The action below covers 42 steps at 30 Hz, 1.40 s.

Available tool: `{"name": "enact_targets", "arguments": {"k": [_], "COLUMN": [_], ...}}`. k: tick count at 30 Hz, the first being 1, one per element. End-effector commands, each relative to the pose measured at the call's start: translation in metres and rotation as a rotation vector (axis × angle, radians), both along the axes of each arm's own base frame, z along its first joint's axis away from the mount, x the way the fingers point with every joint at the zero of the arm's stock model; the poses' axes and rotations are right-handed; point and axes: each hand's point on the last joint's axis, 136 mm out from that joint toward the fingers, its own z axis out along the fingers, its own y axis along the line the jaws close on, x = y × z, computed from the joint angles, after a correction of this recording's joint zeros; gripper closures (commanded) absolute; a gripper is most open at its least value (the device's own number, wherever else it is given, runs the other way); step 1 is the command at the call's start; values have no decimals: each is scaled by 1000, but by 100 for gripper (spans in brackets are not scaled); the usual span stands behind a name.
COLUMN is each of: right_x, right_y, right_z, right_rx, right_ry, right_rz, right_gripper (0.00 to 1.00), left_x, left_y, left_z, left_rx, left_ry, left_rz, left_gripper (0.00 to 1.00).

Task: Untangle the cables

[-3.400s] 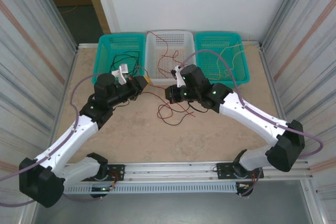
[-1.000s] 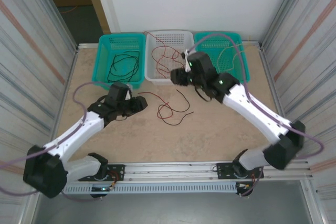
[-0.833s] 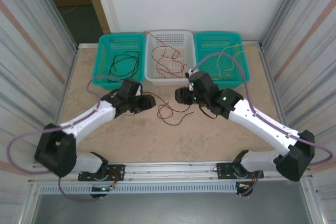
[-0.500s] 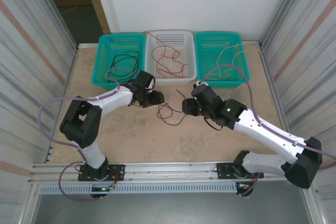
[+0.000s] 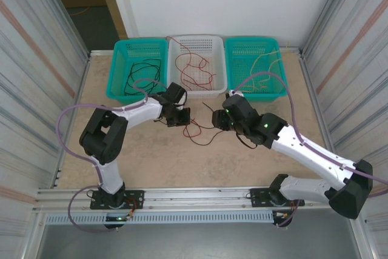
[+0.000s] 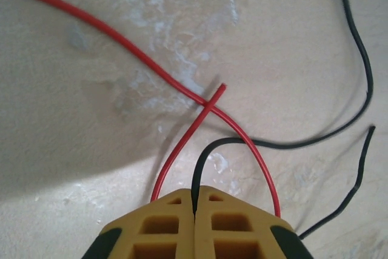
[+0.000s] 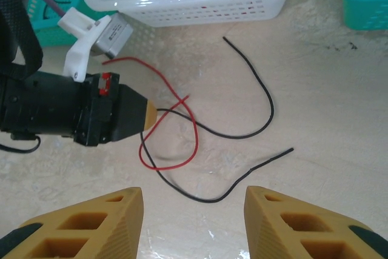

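At the far edge stood three baskets [image 5: 197,38]. Nearer, my left gripper [image 6: 194,197] was clenched on the black cable [image 6: 356,83], with the red cable [image 6: 115,37] crossing it on the table [image 6: 60,125]. The left wrist view made that pinch plain. The right gripper [image 7: 193,204] hung released nearby.

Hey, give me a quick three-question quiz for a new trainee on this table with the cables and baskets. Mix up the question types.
1. True or false: the left gripper is shut on a black cable.
2. Which colour of cables lies in the white basket? A black, B red, C pale yellow.
3. In one word, how do the jaws of the right gripper stand?

Key: 1 true. 2 B, the red cables. 3 open, with nothing between them.
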Motion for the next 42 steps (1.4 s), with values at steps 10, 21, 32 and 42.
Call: {"name": "enact_targets", "arguments": {"k": [10,21,32,42], "right_x": [15,24,25,4], "right_y": [-20,-4,5,55], "right_z": [54,43,9,-30], "right_rx": [132,162,114,-3], "right_ry": [-60,48,176,265], "right_rz": [-68,-70,-45,124], "right_gripper": [49,36,34,33], "left_x": [-40,-53,-62,-64], "left_y": [-2,5,19,25], "left_z": [126,206,232,253], "left_rx": [-339,-759,-769,-763], "left_ry": [-269,-458,-559,-607], "left_rz": [7,137,133,127], "left_gripper": [100,100,100,100]}}
